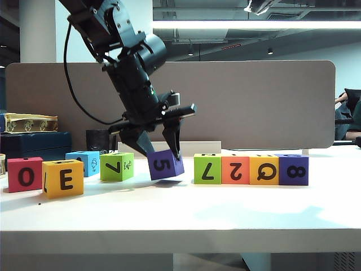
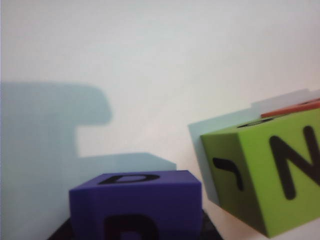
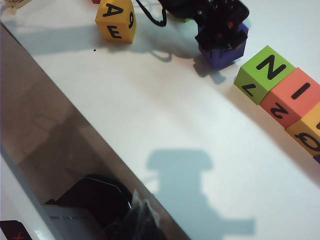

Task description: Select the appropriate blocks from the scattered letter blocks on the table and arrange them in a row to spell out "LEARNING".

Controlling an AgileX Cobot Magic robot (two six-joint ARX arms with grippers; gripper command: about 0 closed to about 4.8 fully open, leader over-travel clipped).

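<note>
Left gripper (image 1: 159,148) is pinching the small matte purple cube (image 1: 166,164), tilted, just left of the green row-end cube (image 1: 207,169); right gripper is shut and empty.

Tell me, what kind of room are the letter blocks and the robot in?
Probably an office or lab. The white table stands before a grey-brown divider panel, with long ceiling lights overhead. The left gripper holds a purple block there; the right gripper isn't clearly seen.
</note>
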